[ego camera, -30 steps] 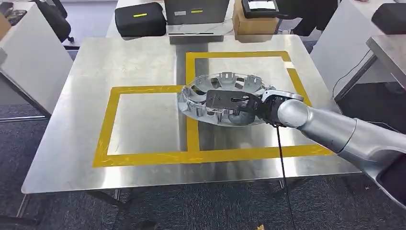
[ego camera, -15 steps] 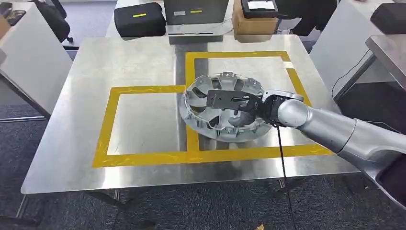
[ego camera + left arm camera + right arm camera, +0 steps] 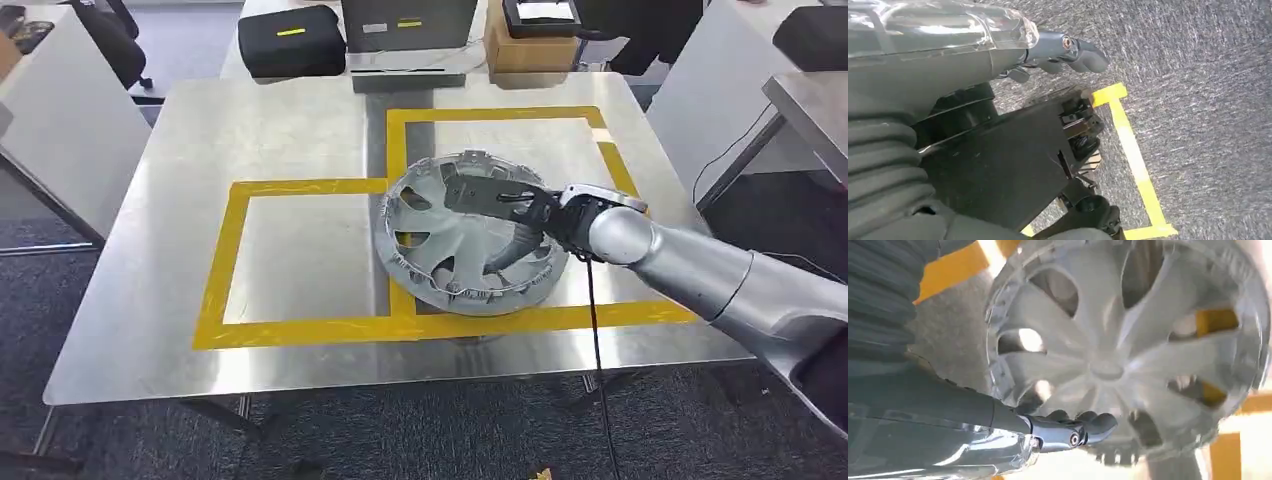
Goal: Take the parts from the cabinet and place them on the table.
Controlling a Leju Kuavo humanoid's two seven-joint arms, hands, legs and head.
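Note:
A grey spoked wheel cover (image 3: 450,250) is almost flat over the steel table (image 3: 290,120). Its left side is over the yellow tape between the two taped squares. Whether it touches the table I cannot tell. My right hand (image 3: 525,205) is open over its right side, with the silver arm coming in from the right. In the right wrist view the thumb and fingers of my right hand (image 3: 1068,432) are stretched out over the wheel cover (image 3: 1108,370). My left hand (image 3: 1068,50) hangs over carpet, holding nothing, thumb stretched out.
Yellow tape (image 3: 225,260) marks two squares on the table. A black case (image 3: 292,40), a grey box (image 3: 410,25) and a cardboard box (image 3: 525,45) sit beyond the far edge. White tables flank both sides. A black cable (image 3: 592,330) hangs from my right wrist.
The wheel cover has gone from a steep tilt to almost flat, hollow side up, with its near rim dropped toward the tape. My right hand has turned with it and let go of the rim.

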